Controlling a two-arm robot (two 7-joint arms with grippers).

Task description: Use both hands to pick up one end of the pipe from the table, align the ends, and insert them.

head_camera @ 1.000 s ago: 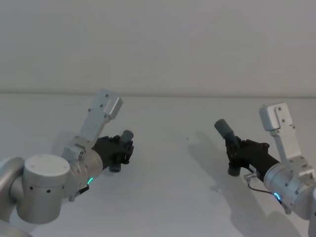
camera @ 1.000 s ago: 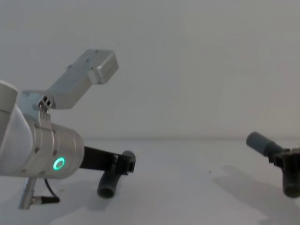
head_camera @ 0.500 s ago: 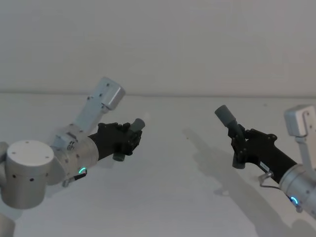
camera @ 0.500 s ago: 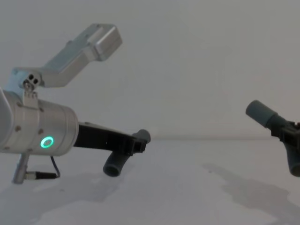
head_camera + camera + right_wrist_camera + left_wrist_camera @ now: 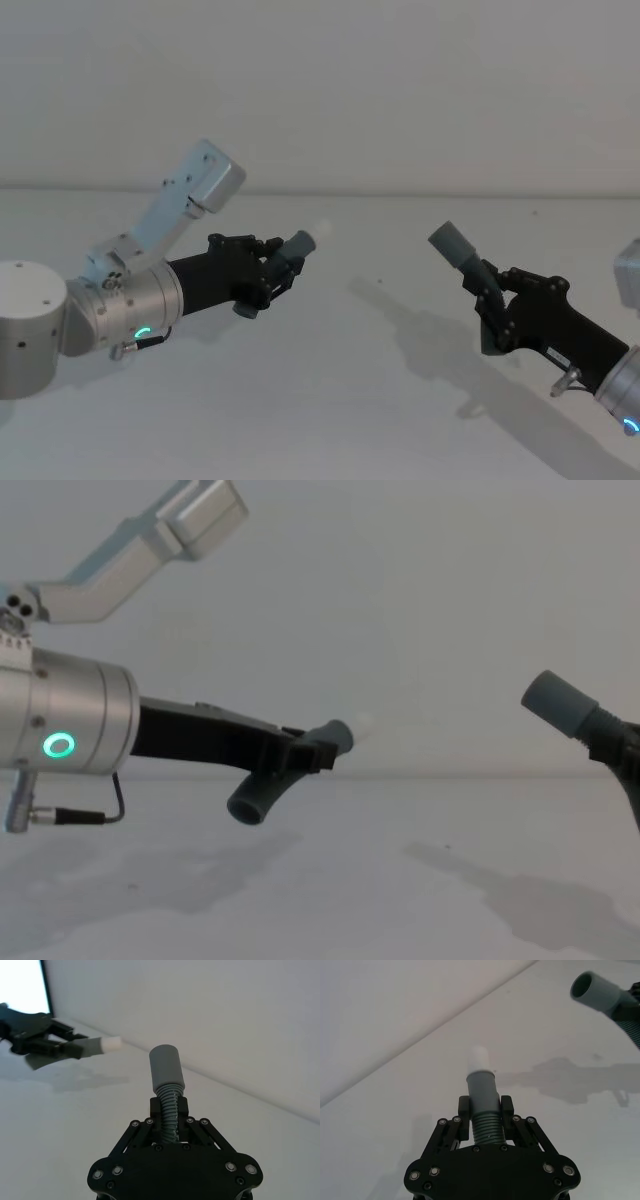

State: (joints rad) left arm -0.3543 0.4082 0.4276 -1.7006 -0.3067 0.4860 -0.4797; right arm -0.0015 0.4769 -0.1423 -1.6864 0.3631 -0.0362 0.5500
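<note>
Both pipe pieces hang in the air above the white table (image 5: 330, 400). My left gripper (image 5: 281, 271) is shut on the ribbed part of one piece (image 5: 485, 1127); its grey cuff with the white tip (image 5: 479, 1058) points toward the other arm. My right gripper (image 5: 487, 291) is shut on the ribs of the second piece (image 5: 169, 1110), whose wider grey socket cuff (image 5: 166, 1067) points up and toward the left. In the chest view the white tip (image 5: 362, 723) and the socket (image 5: 557, 702) face each other with a wide gap between them.
A pale wall (image 5: 320, 90) rises behind the table's far edge. The arms cast soft shadows (image 5: 420, 340) on the bare table surface below them. The left arm's silver wrist with its green ring light (image 5: 58, 746) stands large at the chest view's left.
Both arms have risen. The left piece has come up off the table and turned, so its white tip now points toward the right arm's socket.
</note>
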